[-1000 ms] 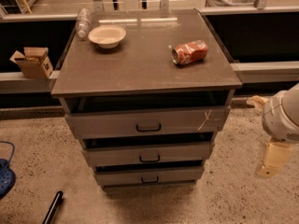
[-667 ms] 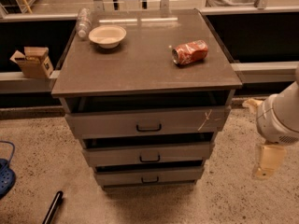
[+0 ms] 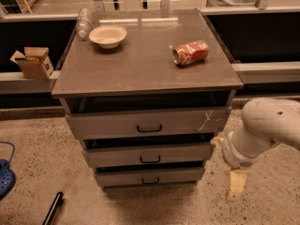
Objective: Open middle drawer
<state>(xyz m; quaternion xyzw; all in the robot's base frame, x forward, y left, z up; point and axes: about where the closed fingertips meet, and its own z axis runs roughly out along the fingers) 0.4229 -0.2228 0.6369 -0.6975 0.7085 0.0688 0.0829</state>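
Note:
The middle drawer (image 3: pixel 183 153) is a plain grey front with a small dark loop handle (image 3: pixel 150 159). It sits between the widest top drawer (image 3: pixel 108 123), which has a pale scratch, and the narrowest bottom drawer (image 3: pixel 183 176). All three stand slightly out from the cabinet. My gripper (image 3: pixel 227 165) is at the cabinet's right side, level with the middle and bottom drawers and right of the middle drawer's front. It is open and empty, with one pale finger (image 3: pixel 236 184) pointing down. It touches no handle.
On the cabinet top (image 3: pixel 140 64) stand a white bowl (image 3: pixel 108 35), a clear bottle lying down (image 3: pixel 84 22) and a red can on its side (image 3: pixel 190 53). A cardboard box (image 3: pixel 32 62) sits on a ledge at the left. A dark stick (image 3: pixel 52 209) and a blue object (image 3: pixel 5 177) lie on the floor.
My arm and gripper have moved left and down, closer to the cabinet's right side. The drawers have not moved.

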